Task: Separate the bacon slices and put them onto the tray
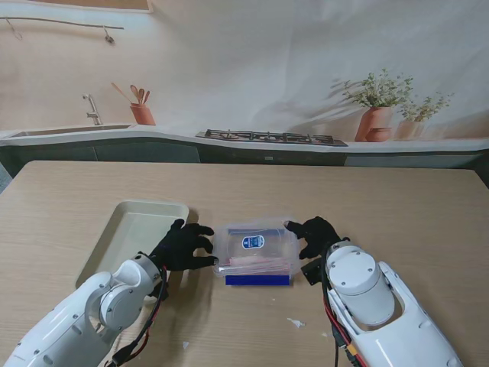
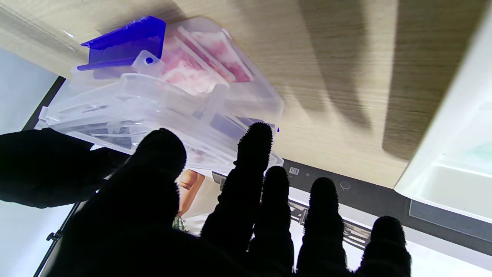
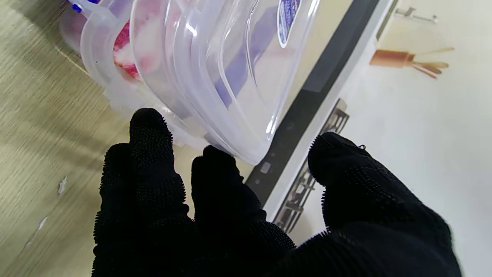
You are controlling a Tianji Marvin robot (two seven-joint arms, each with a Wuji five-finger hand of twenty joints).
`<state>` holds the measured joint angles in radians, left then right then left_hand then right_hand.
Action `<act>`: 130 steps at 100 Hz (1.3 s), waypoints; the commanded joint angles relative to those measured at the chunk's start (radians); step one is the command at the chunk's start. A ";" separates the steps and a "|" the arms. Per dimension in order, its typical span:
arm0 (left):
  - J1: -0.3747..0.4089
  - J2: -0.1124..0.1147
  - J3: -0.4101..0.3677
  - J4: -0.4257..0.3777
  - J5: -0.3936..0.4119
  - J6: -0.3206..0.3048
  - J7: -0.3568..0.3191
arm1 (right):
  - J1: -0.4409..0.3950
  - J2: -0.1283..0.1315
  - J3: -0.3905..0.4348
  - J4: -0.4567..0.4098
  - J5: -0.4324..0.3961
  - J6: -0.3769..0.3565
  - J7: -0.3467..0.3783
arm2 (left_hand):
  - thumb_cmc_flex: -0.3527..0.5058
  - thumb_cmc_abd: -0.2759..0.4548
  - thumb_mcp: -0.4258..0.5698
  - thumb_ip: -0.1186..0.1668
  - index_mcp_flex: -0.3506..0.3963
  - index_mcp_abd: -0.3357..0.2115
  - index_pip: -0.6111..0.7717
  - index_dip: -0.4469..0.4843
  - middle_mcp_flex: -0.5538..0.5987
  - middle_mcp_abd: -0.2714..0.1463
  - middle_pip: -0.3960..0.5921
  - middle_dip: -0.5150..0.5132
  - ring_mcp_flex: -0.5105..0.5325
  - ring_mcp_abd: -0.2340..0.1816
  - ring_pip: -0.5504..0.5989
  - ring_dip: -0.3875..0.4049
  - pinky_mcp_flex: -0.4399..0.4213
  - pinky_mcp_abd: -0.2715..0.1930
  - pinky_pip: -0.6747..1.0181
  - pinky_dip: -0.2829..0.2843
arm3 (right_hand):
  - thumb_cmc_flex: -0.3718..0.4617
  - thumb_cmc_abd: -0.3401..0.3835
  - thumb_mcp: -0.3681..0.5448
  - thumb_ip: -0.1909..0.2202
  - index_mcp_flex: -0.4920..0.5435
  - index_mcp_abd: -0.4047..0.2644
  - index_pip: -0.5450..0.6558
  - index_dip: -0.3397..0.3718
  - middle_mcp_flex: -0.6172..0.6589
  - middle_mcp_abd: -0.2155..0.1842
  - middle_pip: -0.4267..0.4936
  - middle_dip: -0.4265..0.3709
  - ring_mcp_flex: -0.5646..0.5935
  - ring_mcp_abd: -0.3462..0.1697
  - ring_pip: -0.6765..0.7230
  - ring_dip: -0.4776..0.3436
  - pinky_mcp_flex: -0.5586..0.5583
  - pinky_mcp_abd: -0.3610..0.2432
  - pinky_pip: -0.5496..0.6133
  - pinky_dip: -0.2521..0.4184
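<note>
A clear plastic box (image 1: 256, 256) with a blue latch (image 1: 257, 280) stands mid-table and holds pink bacon slices (image 2: 196, 57) (image 3: 127, 54). Its clear lid (image 2: 153, 111) (image 3: 230, 69) is tilted up off the base. My left hand (image 1: 183, 246) is at the box's left end, thumb and index fingertips (image 2: 255, 142) on the lid's edge. At the right far corner is my right hand (image 1: 313, 235). Its fingertips (image 3: 213, 157) touch the lid's corner, while the thumb stays apart from it. The cream tray (image 1: 134, 229) lies left of the box.
Small white scraps (image 1: 296, 323) lie on the wooden table near my right arm. A counter with a stove (image 1: 271, 138), a sink, a utensil pot and potted plants (image 1: 378, 107) runs along the table's far edge.
</note>
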<state>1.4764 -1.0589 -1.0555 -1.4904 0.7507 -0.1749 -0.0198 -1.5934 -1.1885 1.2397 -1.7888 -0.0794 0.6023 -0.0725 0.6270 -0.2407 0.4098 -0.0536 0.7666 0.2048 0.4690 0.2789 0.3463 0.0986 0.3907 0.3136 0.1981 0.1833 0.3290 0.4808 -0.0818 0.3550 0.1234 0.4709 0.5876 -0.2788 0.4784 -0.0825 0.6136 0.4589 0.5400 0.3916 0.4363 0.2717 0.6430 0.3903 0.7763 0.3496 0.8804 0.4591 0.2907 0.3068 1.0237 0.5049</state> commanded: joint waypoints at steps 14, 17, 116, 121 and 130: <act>0.009 -0.012 0.010 -0.017 0.000 -0.007 -0.022 | -0.003 -0.010 -0.014 -0.003 -0.002 0.007 0.028 | 0.018 -0.001 0.013 0.008 -0.064 -0.256 -0.087 -0.018 -0.024 -0.039 -0.006 -0.008 -0.036 -0.015 -0.003 -0.014 -0.006 -0.024 -0.029 0.016 | 0.008 0.043 -0.064 0.004 0.006 -0.210 -0.166 0.060 0.228 0.000 0.225 0.030 0.042 0.023 0.061 0.030 0.025 -0.009 0.114 0.068; 0.008 -0.012 0.011 -0.017 -0.001 -0.006 -0.023 | -0.004 -0.013 -0.012 -0.002 0.010 0.001 0.021 | 0.019 -0.002 0.013 0.008 -0.063 -0.256 -0.087 -0.018 -0.024 -0.038 -0.006 -0.008 -0.036 -0.014 -0.003 -0.014 -0.006 -0.024 -0.029 0.016 | 0.019 0.042 -0.061 0.005 0.005 -0.207 -0.165 0.063 0.225 0.001 0.226 0.031 0.039 0.023 0.062 0.030 0.022 -0.011 0.114 0.069; -0.002 -0.015 0.025 -0.004 -0.008 -0.027 -0.007 | 0.005 -0.004 -0.013 -0.010 -0.057 0.108 0.046 | 0.017 -0.006 0.025 0.009 -0.098 -0.274 -0.095 -0.020 -0.034 -0.040 -0.005 -0.007 -0.039 -0.017 0.000 -0.013 -0.002 -0.024 -0.027 0.018 | 0.013 -0.181 0.227 -0.032 0.126 -0.313 0.040 0.238 0.363 -0.124 0.428 0.276 0.189 -0.079 0.288 0.076 0.147 -0.043 0.263 0.080; -0.003 -0.015 0.025 -0.004 -0.008 -0.027 -0.008 | 0.005 0.000 -0.013 -0.011 -0.055 0.110 0.061 | 0.017 -0.005 0.025 0.009 -0.097 -0.275 -0.095 -0.020 -0.033 -0.040 -0.004 -0.007 -0.040 -0.016 -0.001 -0.014 -0.002 -0.024 -0.026 0.018 | -0.001 -0.178 0.207 -0.032 0.152 -0.341 0.034 0.237 0.361 -0.132 0.423 0.278 0.180 -0.078 0.288 0.077 0.140 -0.046 0.262 0.082; -0.003 -0.015 0.025 -0.004 -0.009 -0.026 -0.009 | 0.008 0.003 -0.016 -0.009 -0.060 0.112 0.068 | 0.017 -0.004 0.026 0.009 -0.097 -0.274 -0.095 -0.020 -0.034 -0.040 -0.005 -0.007 -0.040 -0.016 -0.001 -0.014 -0.002 -0.024 -0.027 0.018 | -0.001 -0.189 0.181 -0.046 0.201 -0.398 0.030 0.234 0.326 -0.140 0.412 0.292 0.145 -0.086 0.290 0.086 0.116 -0.062 0.255 0.087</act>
<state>1.4700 -1.0582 -1.0445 -1.4820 0.7469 -0.1896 -0.0107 -1.5821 -1.1812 1.2330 -1.7930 -0.1376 0.7089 -0.0255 0.6270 -0.2417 0.4245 -0.0537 0.7459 0.2131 0.4584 0.2799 0.3438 0.0977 0.3907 0.3136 0.1978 0.1824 0.3292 0.4808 -0.0818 0.3543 0.1234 0.4710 0.6030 -0.4615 0.6895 -0.1136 0.7314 0.2117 0.5620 0.6281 0.7806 0.1894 1.0482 0.6626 0.9365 0.2653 1.1414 0.5272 0.4282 0.2794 1.2192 0.5603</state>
